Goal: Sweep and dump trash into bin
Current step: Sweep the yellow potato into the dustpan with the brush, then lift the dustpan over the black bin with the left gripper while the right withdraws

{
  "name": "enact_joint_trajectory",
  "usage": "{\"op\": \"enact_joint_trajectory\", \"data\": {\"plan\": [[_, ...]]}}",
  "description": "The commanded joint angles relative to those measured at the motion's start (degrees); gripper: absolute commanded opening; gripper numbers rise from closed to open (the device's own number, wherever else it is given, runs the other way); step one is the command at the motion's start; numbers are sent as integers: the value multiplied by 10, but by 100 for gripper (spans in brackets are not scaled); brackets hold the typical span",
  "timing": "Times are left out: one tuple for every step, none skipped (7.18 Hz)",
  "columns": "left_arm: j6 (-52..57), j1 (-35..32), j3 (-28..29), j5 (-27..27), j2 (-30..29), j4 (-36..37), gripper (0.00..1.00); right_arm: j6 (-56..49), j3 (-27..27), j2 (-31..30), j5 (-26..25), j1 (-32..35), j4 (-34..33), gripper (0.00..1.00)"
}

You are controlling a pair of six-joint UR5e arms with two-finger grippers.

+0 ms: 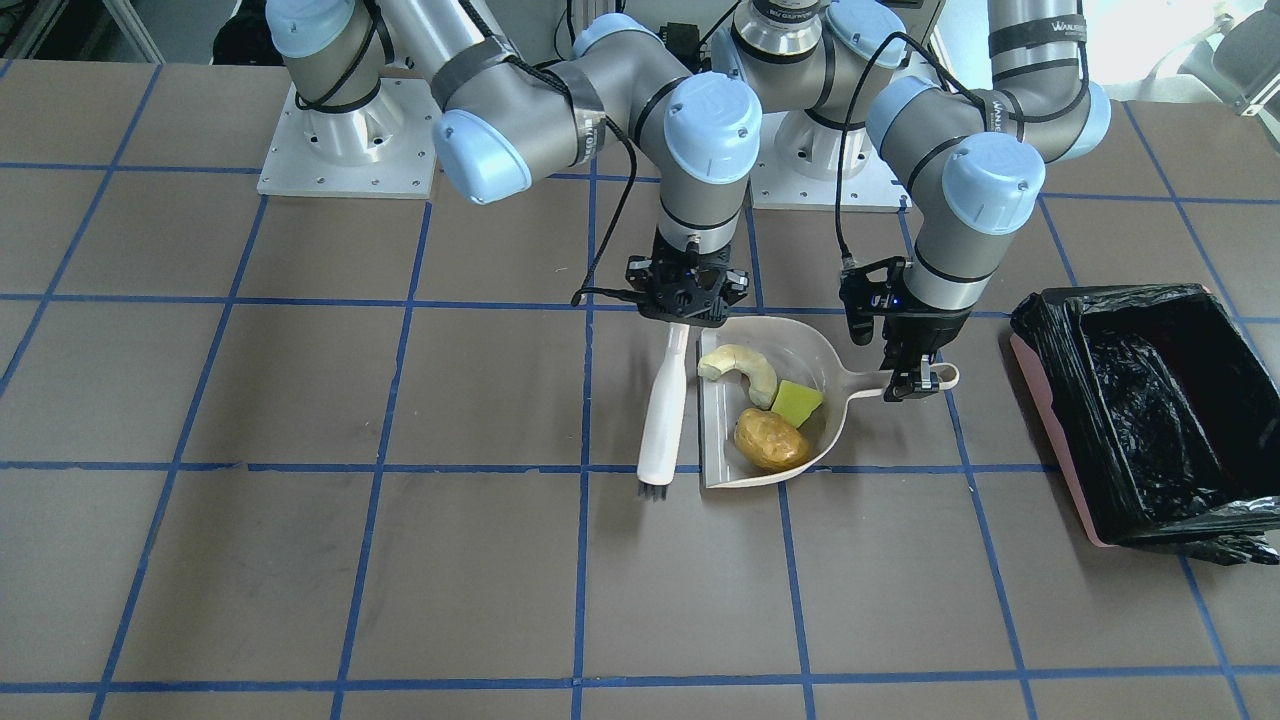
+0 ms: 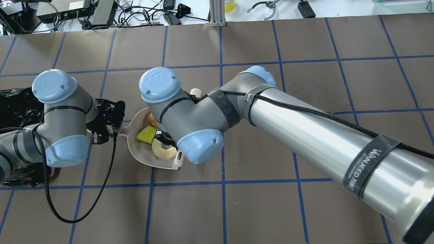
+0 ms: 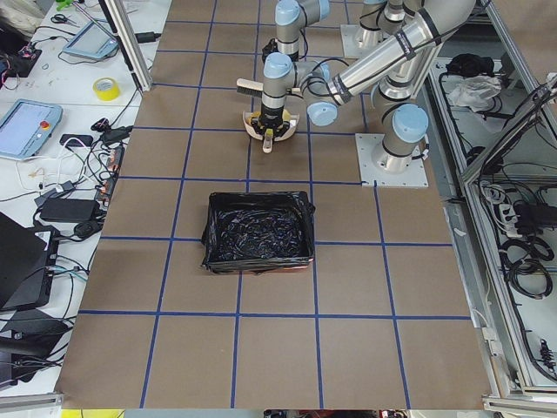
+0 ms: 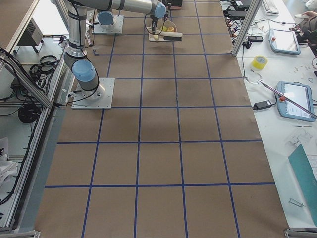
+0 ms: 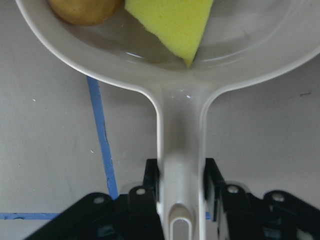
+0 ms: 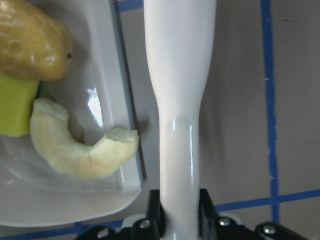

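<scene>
Left gripper (image 1: pixel 915 377) clamped on the dustpan (image 1: pixel 806 343) handle. In the left wrist view, fingers (image 5: pixel 152 184) press both sides of the beige stem. Right gripper (image 1: pixel 686 312) clamped on the white handle of the brush (image 1: pixel 662 410); in the right wrist view its fingers hug the handle end. Brush is held over the table (image 1: pixel 300 400), bristles at 6 o'clock in the front-facing view. It sits just beside the dustpan's straight lip, at the pan's 9 o'clock.

All trash is in the dustpan, three pieces: cream crescent (image 1: pixel 742 365) at 12 o'clock, yellow-green wedge (image 1: pixel 797 402) mid-pan toward the handle, orange-brown lump (image 1: pixel 772 438) at 6 o'clock. Wedge touches both of the other pieces.

View differences:
- Front-facing view shows all three pieces and the whole brush.
- Overhead view has the right arm's elbow over the pan, so the lump is mostly hidden and the brush is barely seen.
- Left wrist view gets only the lump and wedge.
- Right wrist view gets all three pieces.
- Exterior left view shows the bin's whole opening; the pan is small and far.

Counts: one dustpan, one brush, one bin (image 1: pixel 1045 340), two arms.

Bin is pink with a black bag. It sits at 3 o'clock of the dustpan in the front-facing view, well apart, beyond the left gripper.
</scene>
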Motion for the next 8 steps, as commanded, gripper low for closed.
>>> {"op": "enact_joint_trajectory", "data": {"plan": [[-27,20,30,-69,4,-9,0,-143,1,-76,0,-106,115,12],[-28,46,57,-101,4,-45,0,-202,1,-88,-3,-166,126,12],[-19,88,97,-134,2,-92,0,-265,3,-89,-5,-237,129,11],[-11,140,144,-171,-9,-149,0,-363,18,-89,-5,-315,125,10],[10,183,189,-177,-11,-204,0,-422,24,-83,-18,-382,119,10],[30,230,227,-175,-15,-261,0,-461,24,-69,-36,-434,88,8],[43,288,245,-174,-23,-293,0,-514,24,-46,-52,-478,60,8],[95,331,253,-172,-27,-297,0,-542,24,-31,-56,-512,39,8]]}}
